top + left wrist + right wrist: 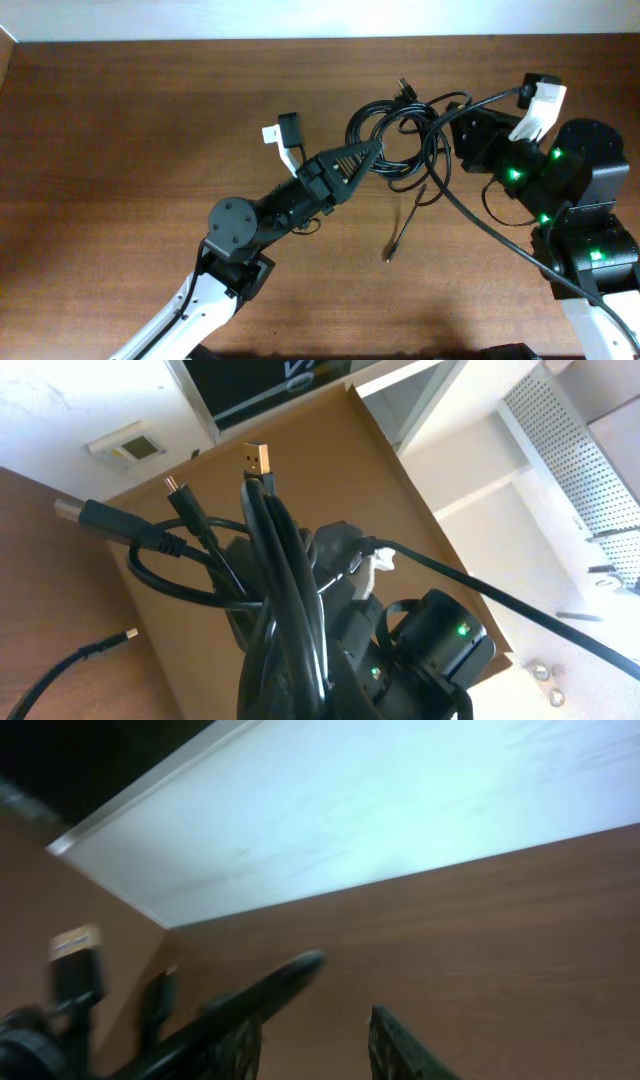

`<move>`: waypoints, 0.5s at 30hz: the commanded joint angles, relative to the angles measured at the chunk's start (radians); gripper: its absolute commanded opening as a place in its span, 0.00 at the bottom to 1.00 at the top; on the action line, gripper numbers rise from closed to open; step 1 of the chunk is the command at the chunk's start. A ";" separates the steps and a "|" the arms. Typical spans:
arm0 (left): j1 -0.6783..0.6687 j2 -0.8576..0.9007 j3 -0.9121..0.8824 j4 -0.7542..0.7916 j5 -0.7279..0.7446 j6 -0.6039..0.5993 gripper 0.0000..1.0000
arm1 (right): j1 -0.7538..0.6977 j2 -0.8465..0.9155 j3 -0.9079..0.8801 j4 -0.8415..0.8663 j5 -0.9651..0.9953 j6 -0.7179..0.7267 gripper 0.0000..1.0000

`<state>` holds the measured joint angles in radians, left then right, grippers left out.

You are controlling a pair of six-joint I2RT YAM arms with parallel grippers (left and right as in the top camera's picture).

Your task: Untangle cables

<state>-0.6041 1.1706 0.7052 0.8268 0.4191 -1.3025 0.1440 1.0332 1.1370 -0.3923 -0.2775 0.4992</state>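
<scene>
Overhead: thin black cables with small USB plugs are held up well above the brown wooden table, between the two arms, in one knot of overlapping loops. No cord is separated. One silver-tipped loose end trails out toward the near side. Judged early: nearly all the untangling is left.

Left gripper reaches in from the near left, jaws closed tight on the bundle. Left wrist view shows several strands rising from it, plugs fanned above.

Right gripper comes in high from the right, just beside the knot. Its fingers are partly apart with bare table between the tips, and a cord crosses by the left finger. It is not pinched.
</scene>
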 commanded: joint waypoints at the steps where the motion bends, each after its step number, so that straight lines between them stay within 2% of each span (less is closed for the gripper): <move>1: -0.010 -0.008 0.018 0.009 0.082 0.016 0.00 | -0.001 0.004 0.011 0.005 0.163 0.019 0.34; 3: -0.010 -0.008 0.018 0.008 0.102 0.016 0.00 | -0.001 0.008 0.011 0.006 0.153 0.061 0.34; 5: -0.010 -0.008 0.018 0.008 0.089 0.016 0.00 | -0.001 0.008 0.011 0.001 0.032 0.059 0.34; 8: -0.008 -0.008 0.018 0.006 -0.027 0.016 0.00 | -0.001 0.008 0.011 -0.032 -0.169 0.055 0.34; 10: -0.008 -0.008 0.018 0.006 -0.134 0.016 0.00 | -0.001 0.007 0.011 -0.040 -0.290 0.001 0.35; 11: -0.008 -0.008 0.018 0.005 -0.163 0.016 0.00 | -0.001 0.007 0.011 -0.051 -0.291 -0.002 0.40; 13: 0.036 -0.008 0.018 0.005 -0.178 0.016 0.00 | -0.001 0.007 0.011 -0.074 -0.290 -0.013 0.73; 15: 0.062 -0.008 0.018 0.005 -0.166 0.015 0.00 | -0.001 0.008 0.011 -0.072 -0.290 -0.013 0.75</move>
<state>-0.5598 1.1706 0.7052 0.8196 0.2668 -1.3022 0.1394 1.0447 1.1370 -0.4679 -0.5358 0.4976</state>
